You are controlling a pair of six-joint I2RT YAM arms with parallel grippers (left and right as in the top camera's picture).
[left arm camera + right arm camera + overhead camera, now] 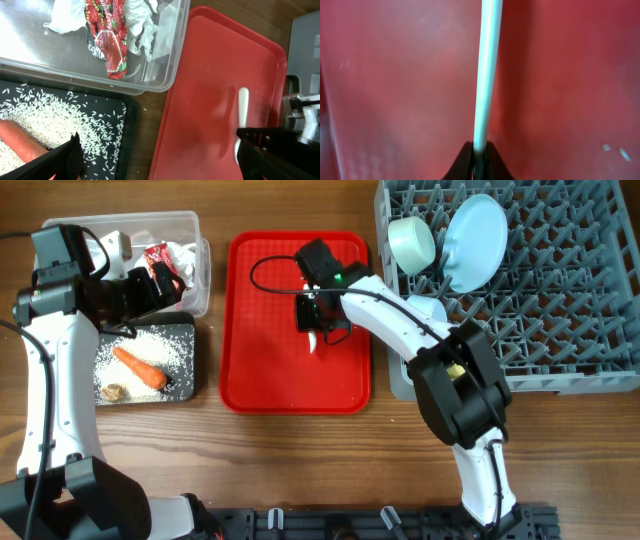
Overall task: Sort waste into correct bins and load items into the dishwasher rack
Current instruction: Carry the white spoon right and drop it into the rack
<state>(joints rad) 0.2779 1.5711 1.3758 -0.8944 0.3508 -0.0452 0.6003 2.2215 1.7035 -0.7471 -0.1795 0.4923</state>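
My right gripper (pixel 318 320) is shut on the white spoon (pixel 486 75) over the flat red tray (pixel 260 380); the spoon's tip (pixel 315 340) sticks out below the jaws. My left gripper (pixel 150 288) is open and empty above the edge between the clear tub (pixel 190 230) and the black tub (pixel 185 385). The clear tub holds the red-and-white wrapper (pixel 107 37) and white tissue (pixel 137 22). The black tub holds the carrot (pixel 138 366), rice (pixel 165 345) and a brown scrap (pixel 113 392). The grey rack (pixel 560 300) holds the mint-green bowl (pixel 412 242), the pale blue plate (pixel 474 240) and a pale blue bowl (pixel 428 307).
The red tray also shows in the left wrist view (pixel 210 100), with the spoon (pixel 242 107) and the right arm at its right edge. Bare wooden table (pixel 300 460) lies in front of the tray and tubs.
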